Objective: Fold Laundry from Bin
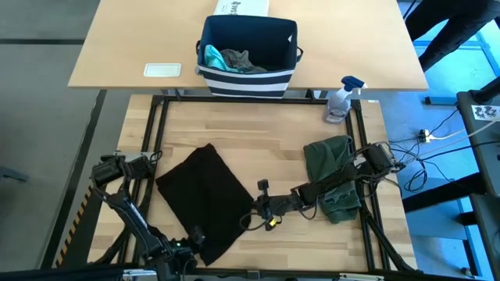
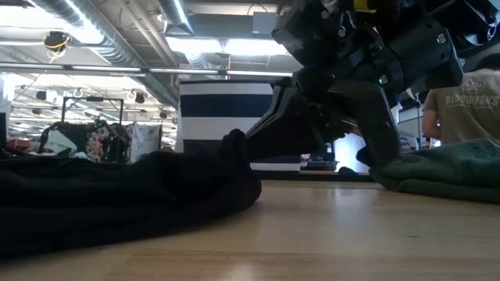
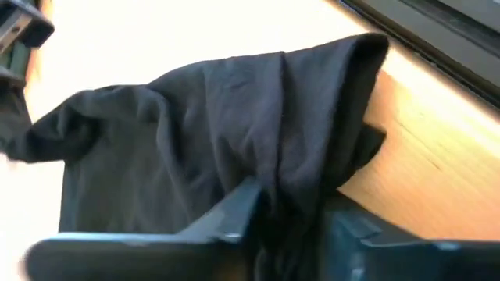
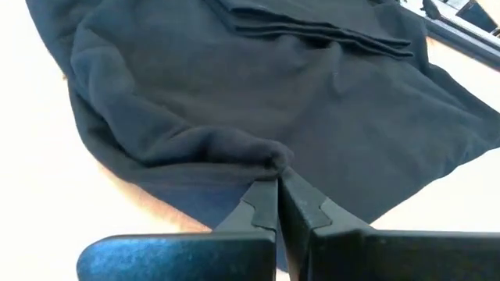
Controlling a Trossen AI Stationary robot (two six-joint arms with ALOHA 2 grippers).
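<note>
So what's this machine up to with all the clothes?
It is folding laundry on the table. Both arms work on the black T-shirt: the left pincer has cloth bunched between its fingers at the near corner, and the right pincer, shut, pinches the shirt's right edge. An olive-green piece lies to the right, and more garments wait in the striped bin behind.

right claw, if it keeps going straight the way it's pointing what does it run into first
The right claw is shut with its tips at a bunched fold of the black T-shirt. Going straight on, it would likely push into that fold first; whether the tips already pinch it is unclear.
</note>
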